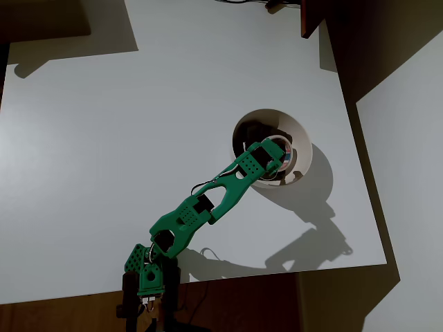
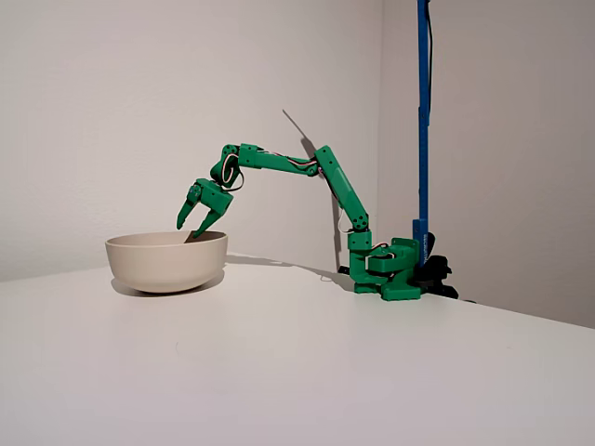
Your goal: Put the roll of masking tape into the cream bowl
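The cream bowl [image 1: 302, 160] [image 2: 167, 264] stands right of centre on the white table. Inside it, in the overhead view, lies the roll of masking tape [image 1: 283, 146], an off-white ring with reddish marks, partly covered by the gripper. My green gripper [image 1: 277, 158] [image 2: 189, 230] hangs over the bowl with its fingers pointing down into the bowl. In the fixed view the jaws stand apart with nothing between them. The bowl's wall hides the tape in that view.
The arm's base [image 2: 387, 274] sits at the table's edge next to a blue upright pole [image 2: 423, 121]. A dark brown block [image 1: 311, 17] overhangs the table's far right corner. The white tabletop [image 1: 104, 138] spreads wide to the left of the bowl.
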`<act>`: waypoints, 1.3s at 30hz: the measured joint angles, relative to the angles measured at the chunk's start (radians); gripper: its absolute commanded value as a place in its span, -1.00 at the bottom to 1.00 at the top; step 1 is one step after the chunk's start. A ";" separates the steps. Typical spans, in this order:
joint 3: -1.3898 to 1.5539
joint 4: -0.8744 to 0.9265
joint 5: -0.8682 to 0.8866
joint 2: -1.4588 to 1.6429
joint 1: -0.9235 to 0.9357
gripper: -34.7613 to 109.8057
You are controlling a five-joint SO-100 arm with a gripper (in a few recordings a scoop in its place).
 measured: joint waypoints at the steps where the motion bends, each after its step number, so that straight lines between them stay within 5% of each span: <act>1: 0.000 0.000 0.002 0.000 0.000 -0.37; 7: 0.000 0.000 0.003 0.000 0.000 -0.41; 9: 0.000 0.000 0.003 0.000 0.000 -0.63; 27: 0.000 0.009 0.052 0.011 -0.015 -0.63; 39: 0.000 0.198 0.104 0.350 -0.149 -0.63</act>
